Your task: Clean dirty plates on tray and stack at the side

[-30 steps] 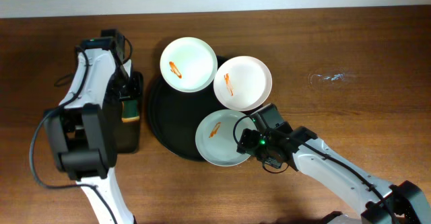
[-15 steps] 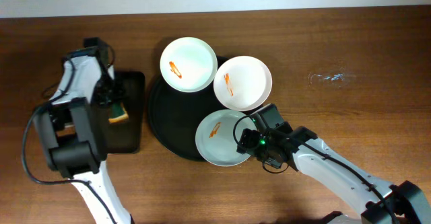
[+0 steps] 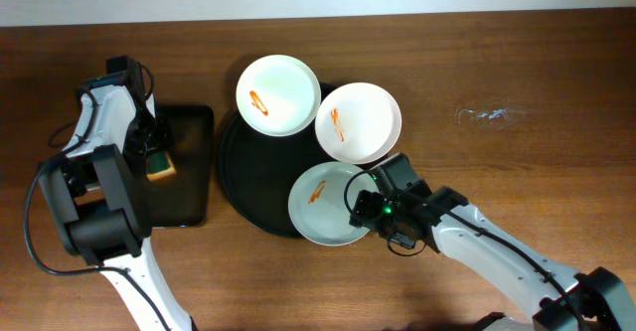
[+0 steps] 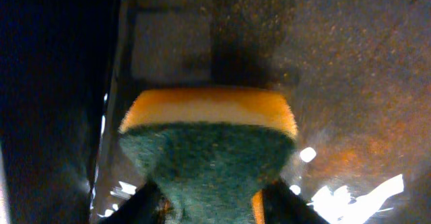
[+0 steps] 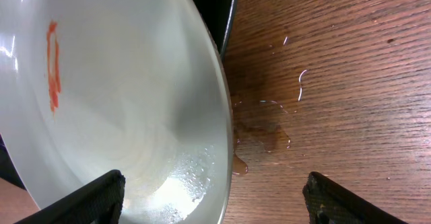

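Three white plates, each with an orange smear, sit on the round black tray [image 3: 237, 177]: one at the back left [image 3: 278, 94], one at the back right [image 3: 358, 122], one nearest [image 3: 323, 207]. My right gripper [image 5: 219, 198] stands open astride the right rim of the nearest plate [image 5: 121, 103], one finger over the plate and the other over the wood. My left gripper [image 4: 212, 209] is opening around a yellow and green sponge [image 4: 209, 136], on the left part of the rectangular black tray [image 3: 189, 187].
Water drops [image 5: 269, 120] lie on the wood just right of the nearest plate. A wet smear [image 3: 487, 114] marks the tabletop at the back right. Bare brown wood [image 3: 517, 172] spreads to the right of the round tray.
My left gripper has carried the sponge leftward across the rectangular tray. The right arm and the plates have not moved.
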Controlling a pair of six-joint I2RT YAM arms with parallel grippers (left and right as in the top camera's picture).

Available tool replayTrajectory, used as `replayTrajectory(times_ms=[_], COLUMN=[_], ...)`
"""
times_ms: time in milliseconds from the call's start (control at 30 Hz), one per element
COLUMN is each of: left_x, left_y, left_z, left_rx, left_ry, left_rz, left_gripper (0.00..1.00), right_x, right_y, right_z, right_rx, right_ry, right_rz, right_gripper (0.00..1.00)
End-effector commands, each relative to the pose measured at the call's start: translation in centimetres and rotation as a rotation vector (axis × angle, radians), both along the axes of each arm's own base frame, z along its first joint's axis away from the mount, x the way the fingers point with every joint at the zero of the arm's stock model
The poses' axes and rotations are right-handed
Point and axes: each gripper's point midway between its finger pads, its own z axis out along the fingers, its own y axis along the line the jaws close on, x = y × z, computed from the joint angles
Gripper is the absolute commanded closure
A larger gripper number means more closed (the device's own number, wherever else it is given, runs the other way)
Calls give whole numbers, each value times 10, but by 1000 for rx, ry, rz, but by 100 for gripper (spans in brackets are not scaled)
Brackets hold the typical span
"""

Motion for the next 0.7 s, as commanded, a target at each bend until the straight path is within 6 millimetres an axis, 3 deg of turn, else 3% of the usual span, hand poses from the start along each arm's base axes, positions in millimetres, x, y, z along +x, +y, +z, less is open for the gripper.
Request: replayTrajectory(times_ms=[0, 167, 233, 267, 333, 367, 400, 500, 633, 667], left_x=[7, 23, 25, 25, 24, 26, 27, 27, 23, 19], left_y=[-5, -4, -5, -7, -7, -7, -7, -11, -22, -23], left_z=[0, 2, 0, -2, -3, -3, -3, 3, 52, 52], left_rx=[-22, -15, -23, -35, -36, -35, -34, -59, -103, -106], left_ry=[-30, -94, -105, -107, -105, -111, -117, -122, -181, -168], left_rz=[-19, -21, -22, -23, -23, -23, -24, -26, -34, -33], left_gripper=[44, 43, 51, 56, 90, 98, 100, 100, 98, 75], right_x=[4, 4, 4, 4, 4, 4, 4, 4, 3, 3], right_y=[1, 1, 1, 1, 1, 1, 1, 1, 2, 2], right_z=[5, 5, 5, 5, 5, 5, 5, 5, 5, 5], right_rx=[-1, -1, -1, -1, -1, -1, -1, -1, 2, 5], right_ry=[-23, -23, -23, -24, -23, -23, -23, -23, -21, -19], right_rz=[2, 2, 2, 2, 2, 2, 2, 3, 4, 5], right_gripper=[14, 14, 14, 14, 14, 14, 14, 14, 14, 14])
